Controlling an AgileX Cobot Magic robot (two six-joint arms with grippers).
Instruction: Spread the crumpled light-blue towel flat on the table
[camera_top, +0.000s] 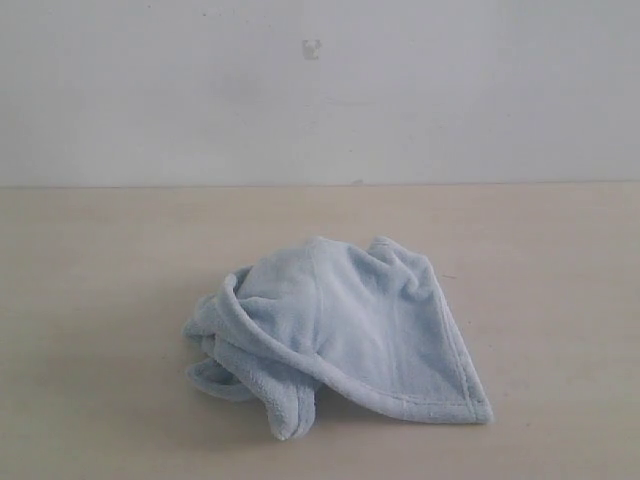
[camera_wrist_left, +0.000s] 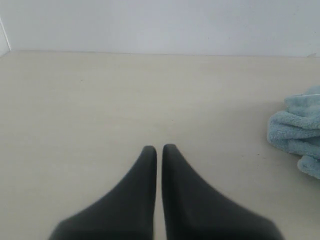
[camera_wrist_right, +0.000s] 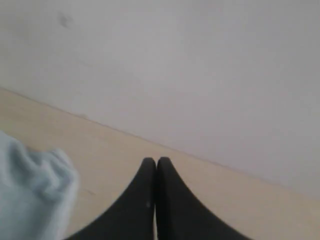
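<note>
**Heaped towel, nothing gripped yet**

Near the middle of the pale worktop (camera_top: 100, 300): a light-blue towel (camera_top: 340, 335), bunched on itself. One hemmed corner flat toward the near right, thick folds rolled under on the left. Not spread at all, so judged to be at the very start.

No arm within the exterior view. Tips of the left claw (camera_wrist_left: 159, 147) drawn together with only a thin slit between them, clamped on nothing, above bare worktop, the towel's fluffy edge off to one side and apart from it. Tips of the right claw (camera_wrist_right: 156, 160) pressed together, likewise empty, tilted toward the white wall (camera_wrist_right: 200, 60), a fold of towel near but untouched.

Probably held clear so as not to drag the cloth. Likely next: open up and take the exposed hemmed corner, the cleanest hold on offer, then draw it outward while lifting the bunched side. Some risk of soft fleece clinging to itself and folding back.
</note>
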